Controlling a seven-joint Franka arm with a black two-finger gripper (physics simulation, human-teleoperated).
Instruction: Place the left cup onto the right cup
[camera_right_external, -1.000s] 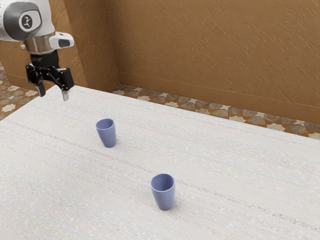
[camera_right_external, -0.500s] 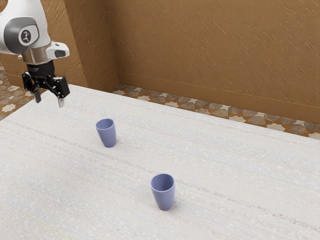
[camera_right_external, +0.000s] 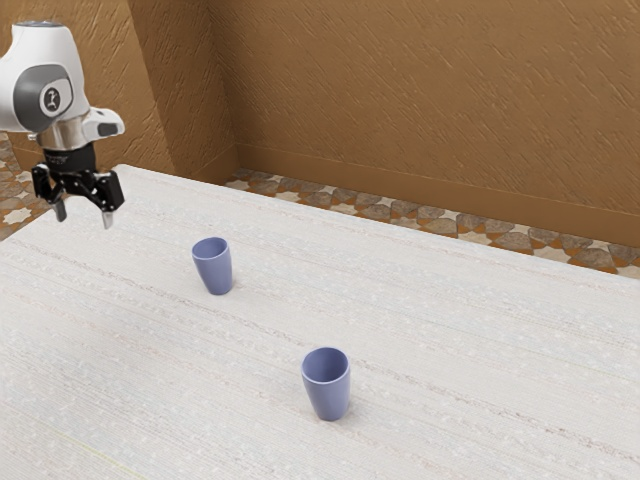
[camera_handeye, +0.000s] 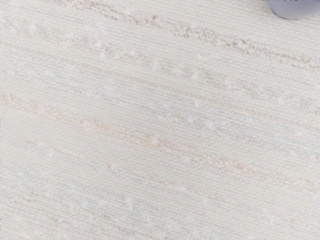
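**Open gripper above the tabletop's far corner, both cups standing apart**

The black two-finger gripper (camera_right_external: 83, 213) hangs from the white arm (camera_right_external: 45, 85) at the exterior view's left. Its fingers are spread and point down, with nothing between them. It hovers over the far corner of the pale, wood-grained tabletop (camera_right_external: 480, 330), well apart from either cup.

Closest to it stands the farther lavender-blue cup (camera_right_external: 213, 265), a smooth tapered tumbler that is wider at the rim than at the base. It is upright on the tabletop, mouth up and long axis vertical. The nearer lavender-blue cup (camera_right_external: 326, 383) has the same shape and colour and sits towards the exterior view's right, closer to the camera. It is also upright with its mouth open to the top. The two cups are well apart and not touching, and neither is stacked on the other.

In the wrist view the tabletop (camera_handeye: 150, 140) spreads beneath the hand. At the frame's edge a curved grey-blue sliver (camera_handeye: 292, 7) is cut off — part of a cup, though which cup it is cannot be made out, nor which way it faces.

Beyond the tabletop are a patterned tile floor (camera_right_external: 480, 228) and a rough brown wall (camera_right_external: 420, 90).
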